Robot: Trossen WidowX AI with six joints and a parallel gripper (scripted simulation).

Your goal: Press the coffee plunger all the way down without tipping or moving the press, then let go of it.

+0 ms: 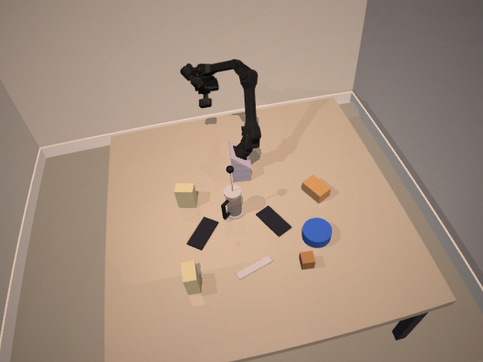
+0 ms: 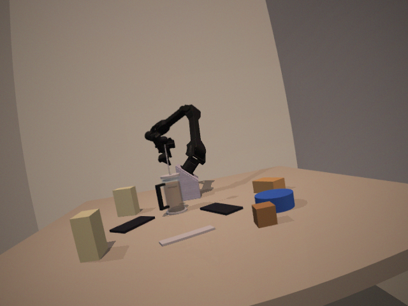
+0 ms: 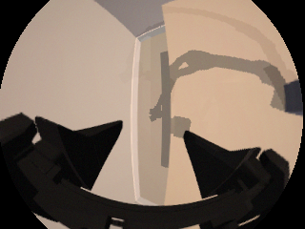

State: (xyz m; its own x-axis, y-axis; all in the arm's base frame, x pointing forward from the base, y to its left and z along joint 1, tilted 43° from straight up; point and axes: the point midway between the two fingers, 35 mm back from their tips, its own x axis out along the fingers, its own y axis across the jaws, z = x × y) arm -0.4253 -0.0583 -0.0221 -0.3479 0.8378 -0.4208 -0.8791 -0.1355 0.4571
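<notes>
Gripper (image 1: 204,97) is hanging high above the table's (image 1: 351,304) far edge with its fingers spread wide, gripping nothing — well apart from the press (image 1: 232,204). That press is standing upright mid-table, just in front of the arm's base (image 1: 241,165), its plunger (image 1: 230,170) sticking up — not yet pushed down.

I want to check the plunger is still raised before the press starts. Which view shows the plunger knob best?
The top view: the plunger knob stands out alone above the press. In the exterior view the knob is lost against the dark arm; only its rod is visible. The wrist view misses it entirely.
</notes>
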